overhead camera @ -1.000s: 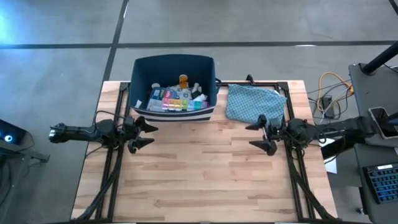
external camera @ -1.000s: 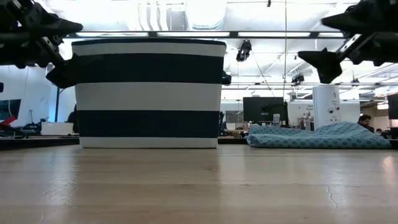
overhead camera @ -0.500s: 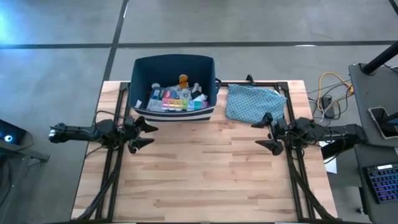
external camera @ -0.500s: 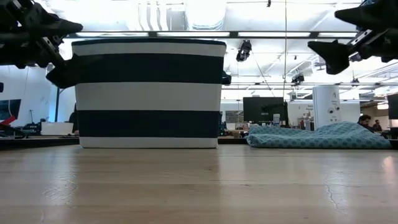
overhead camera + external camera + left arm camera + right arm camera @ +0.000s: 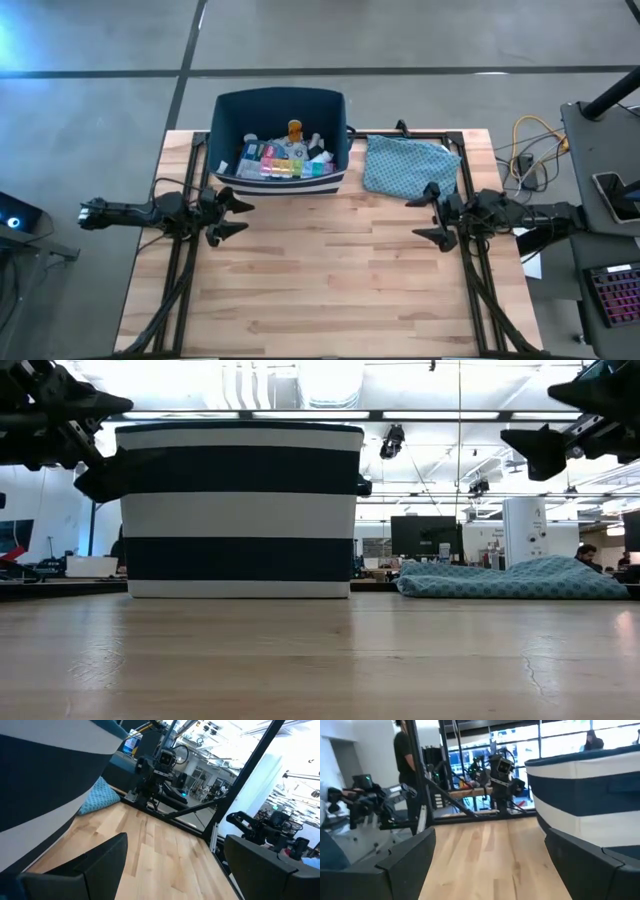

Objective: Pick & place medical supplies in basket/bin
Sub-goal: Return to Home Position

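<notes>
Evidently the medical supplies (image 5: 285,155) all lie inside the large dark navy soft-sided bin (image 5: 280,96) with white stripes, which stands at the far edge of the light wooden table (image 5: 330,285), left of centre. None shows on the boards, so the picking looks done.

What might go wrong, as I judge it, comes from the arms alone. The left gripper (image 5: 245,218) hangs near the bin's front left corner, fingers apart and empty. A careless swing toward the bin could push its soft wall and shift or tip it. The right gripper (image 5: 414,218), also spread and holding nothing, sits close to the near edge of the teal patterned cloth pouch (image 5: 405,165). A low pass there could catch the cloth and drag it.

Inside the bin, a small orange pill bottle (image 5: 295,129) stands toward the back, near the middle. A rainbow pill organizer (image 5: 283,167) lies along the front wall. White pieces cluster on the right and something blue sits at the left; I cannot tell these apart further. The cloth pouch lies flat just beside the bin, and whether it holds anything cannot be told.
</notes>
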`<action>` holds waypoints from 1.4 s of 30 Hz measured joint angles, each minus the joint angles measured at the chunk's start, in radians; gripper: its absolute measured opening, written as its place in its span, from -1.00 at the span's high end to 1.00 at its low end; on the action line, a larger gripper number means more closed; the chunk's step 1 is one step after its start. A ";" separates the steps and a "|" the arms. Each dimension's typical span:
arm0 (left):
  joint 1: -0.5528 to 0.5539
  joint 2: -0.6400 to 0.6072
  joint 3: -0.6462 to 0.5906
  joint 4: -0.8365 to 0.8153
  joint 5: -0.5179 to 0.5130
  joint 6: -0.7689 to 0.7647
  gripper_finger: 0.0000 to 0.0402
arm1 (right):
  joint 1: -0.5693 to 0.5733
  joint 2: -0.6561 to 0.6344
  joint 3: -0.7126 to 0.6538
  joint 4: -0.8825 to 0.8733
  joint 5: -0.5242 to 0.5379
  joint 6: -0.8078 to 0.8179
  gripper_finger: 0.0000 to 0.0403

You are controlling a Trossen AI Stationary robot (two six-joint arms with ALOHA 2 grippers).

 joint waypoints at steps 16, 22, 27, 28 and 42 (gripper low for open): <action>0.000 0.000 0.000 -0.005 0.000 0.000 -0.54 | 0.000 0.031 0.000 -0.019 0.010 -0.018 -0.81; 0.000 0.000 0.000 -0.005 0.000 0.000 -0.54 | 0.000 0.031 0.000 -0.018 0.010 -0.018 -0.81; 0.000 0.000 0.000 -0.005 0.000 0.000 -0.54 | 0.000 0.031 0.000 -0.018 0.010 -0.018 -0.81; 0.000 0.000 0.000 -0.005 0.000 0.000 -0.54 | 0.000 0.031 0.000 -0.018 0.010 -0.018 -0.81; 0.000 0.000 0.000 -0.005 0.000 0.000 -0.54 | 0.000 0.031 0.000 -0.018 0.010 -0.018 -0.81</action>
